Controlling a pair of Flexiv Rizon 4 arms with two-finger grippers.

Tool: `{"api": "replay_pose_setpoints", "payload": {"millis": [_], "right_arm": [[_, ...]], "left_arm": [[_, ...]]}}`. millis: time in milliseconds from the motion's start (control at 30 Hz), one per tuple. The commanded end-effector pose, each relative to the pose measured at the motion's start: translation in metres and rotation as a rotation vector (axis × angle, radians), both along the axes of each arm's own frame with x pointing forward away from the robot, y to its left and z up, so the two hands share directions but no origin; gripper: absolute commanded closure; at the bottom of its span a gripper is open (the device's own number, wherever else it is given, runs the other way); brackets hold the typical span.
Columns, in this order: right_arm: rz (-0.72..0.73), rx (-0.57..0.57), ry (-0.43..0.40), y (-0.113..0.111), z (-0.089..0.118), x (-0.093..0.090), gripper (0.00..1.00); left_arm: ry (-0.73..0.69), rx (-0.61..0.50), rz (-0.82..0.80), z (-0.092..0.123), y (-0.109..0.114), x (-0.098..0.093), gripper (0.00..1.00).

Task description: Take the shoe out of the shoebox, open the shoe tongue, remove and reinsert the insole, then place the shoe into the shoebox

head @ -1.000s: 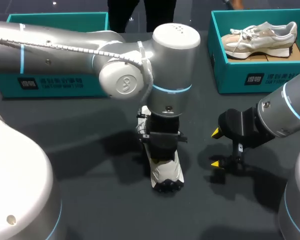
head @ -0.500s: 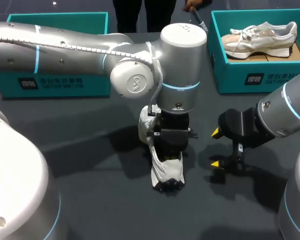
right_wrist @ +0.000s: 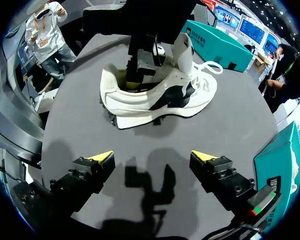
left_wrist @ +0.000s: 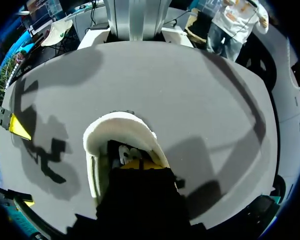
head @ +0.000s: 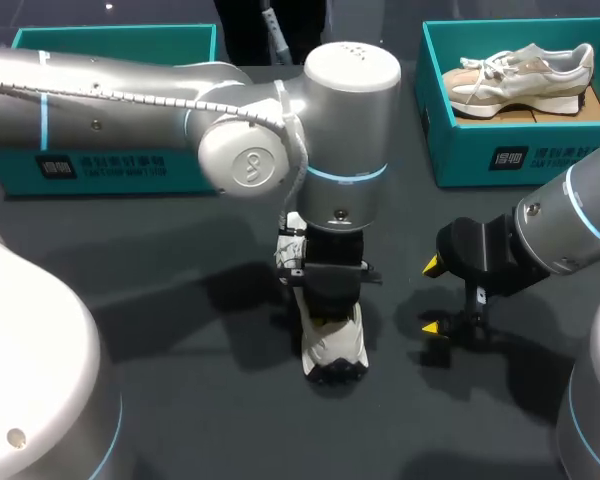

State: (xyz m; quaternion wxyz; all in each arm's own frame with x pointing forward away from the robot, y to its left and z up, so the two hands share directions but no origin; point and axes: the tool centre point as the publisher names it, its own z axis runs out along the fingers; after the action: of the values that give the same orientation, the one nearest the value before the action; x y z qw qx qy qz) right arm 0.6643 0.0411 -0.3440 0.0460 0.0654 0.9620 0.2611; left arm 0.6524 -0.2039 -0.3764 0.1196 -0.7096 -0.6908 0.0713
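As it sits now, shoe [head: 335, 345]: upright on its sole, mid-tabletop [head: 210, 400].
My left tool [head: 330, 285]: tips down inside heel opening; shut, maybe pinching something thin.
My right tool [head: 435, 296]: spread wide, empty, just beside shoe.
Handling: prob. light; soft upper, stiffer heel. Insole likely thin and floppy, so I'd pinch its heel edge.

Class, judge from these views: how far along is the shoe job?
Done: the shoe is out on the table, tongue raised. In hand: the left gripper is down in its opening; insole progress is hidden. Left: putting the shoe into the shoebox.
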Motion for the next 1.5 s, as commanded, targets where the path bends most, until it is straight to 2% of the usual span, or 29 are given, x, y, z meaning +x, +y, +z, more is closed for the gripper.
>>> {"api": "replay_pose_setpoints", "payload": {"millis": [33, 200, 533, 700, 1200, 1500], "right_arm": [[-0.001, -0.001, -0.001, 0.000, 0.000, -0.002, 0.00], [-0.001, -0.001, -0.001, 0.000, 0.000, -0.002, 0.00], [-0.001, -0.001, -0.001, 0.000, 0.000, -0.002, 0.00], [-0.001, -0.001, -0.001, 0.000, 0.000, -0.002, 0.00], [-0.001, -0.001, -0.001, 0.000, 0.000, -0.002, 0.00], [0.014, -0.001, 0.016, -0.018, 0.003, 0.002, 0.00]], "left_arm": [[-0.003, 0.033, 0.001, -0.020, -0.009, 0.002, 1.00], [-0.015, 0.054, 0.020, -0.032, -0.009, 0.008, 1.00], [-0.071, 0.005, 0.010, 0.005, -0.006, 0.007, 1.00], [-0.080, -0.001, 0.005, 0.010, -0.004, 0.005, 1.00], [-0.060, 0.025, -0.009, -0.012, -0.005, 0.008, 1.00], [-0.064, 0.035, -0.027, -0.024, -0.012, 0.009, 1.00]]}}
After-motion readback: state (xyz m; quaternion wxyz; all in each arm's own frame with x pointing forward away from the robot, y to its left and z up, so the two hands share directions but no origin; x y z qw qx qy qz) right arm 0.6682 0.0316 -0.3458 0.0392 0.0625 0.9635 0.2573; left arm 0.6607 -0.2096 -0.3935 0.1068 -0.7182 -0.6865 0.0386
